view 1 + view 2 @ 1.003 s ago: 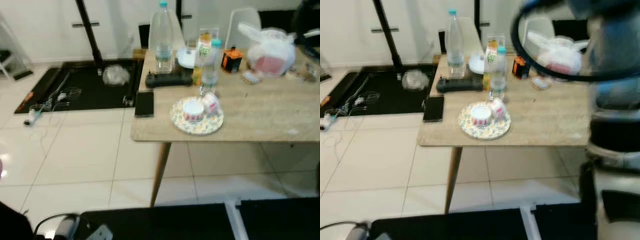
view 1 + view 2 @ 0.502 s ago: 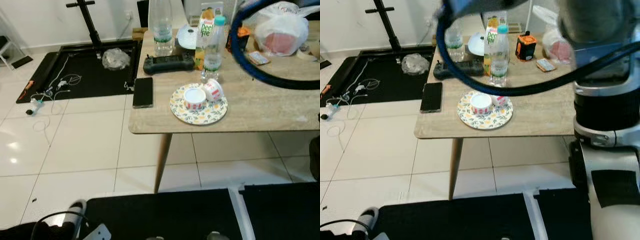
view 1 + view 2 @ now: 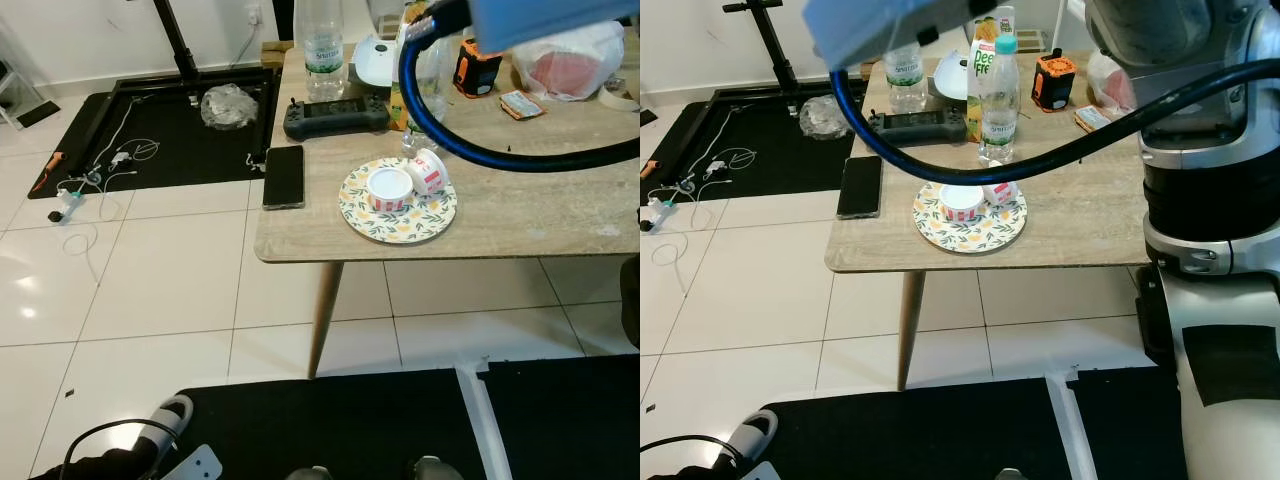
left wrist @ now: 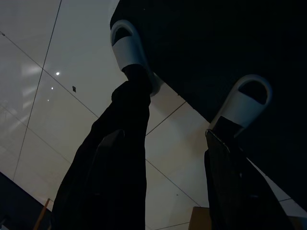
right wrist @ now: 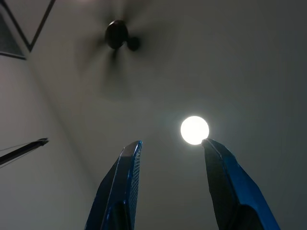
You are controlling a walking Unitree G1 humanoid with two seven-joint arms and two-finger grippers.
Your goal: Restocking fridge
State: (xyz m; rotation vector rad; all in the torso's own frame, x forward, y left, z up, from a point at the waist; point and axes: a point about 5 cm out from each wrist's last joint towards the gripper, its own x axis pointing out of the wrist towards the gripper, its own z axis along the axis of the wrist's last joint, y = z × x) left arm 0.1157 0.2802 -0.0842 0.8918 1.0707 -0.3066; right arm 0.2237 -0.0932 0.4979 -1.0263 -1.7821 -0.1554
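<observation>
On the wooden table (image 3: 520, 215) stand a water bottle (image 3: 998, 95), a second bottle (image 3: 322, 50) and a juice carton (image 3: 980, 70). In front of them lies a flowered plate (image 3: 360, 215) with an upright yogurt cup (image 3: 389, 188) and a tipped one (image 3: 429, 173). My right arm (image 3: 1200, 150) is raised close to the camera, trailing a blue cable (image 3: 470, 155). In its wrist view the right gripper (image 5: 170, 143) is open, pointing at the ceiling lamp. My left gripper (image 4: 175, 105) hangs open over the floor, holding nothing.
A black phone (image 3: 284, 176) and a controller (image 3: 335, 117) lie near the table's left edge. An orange tape measure (image 3: 1054, 82) and a plastic bag (image 3: 575, 60) sit at the back. A black mat (image 3: 340, 430) lies below me; two white slippers (image 4: 129, 48) rest at its edge.
The camera has tilted down and moved closer to the table. My right arm and its blue cable have swung left across the view. The things on the table have not moved.
</observation>
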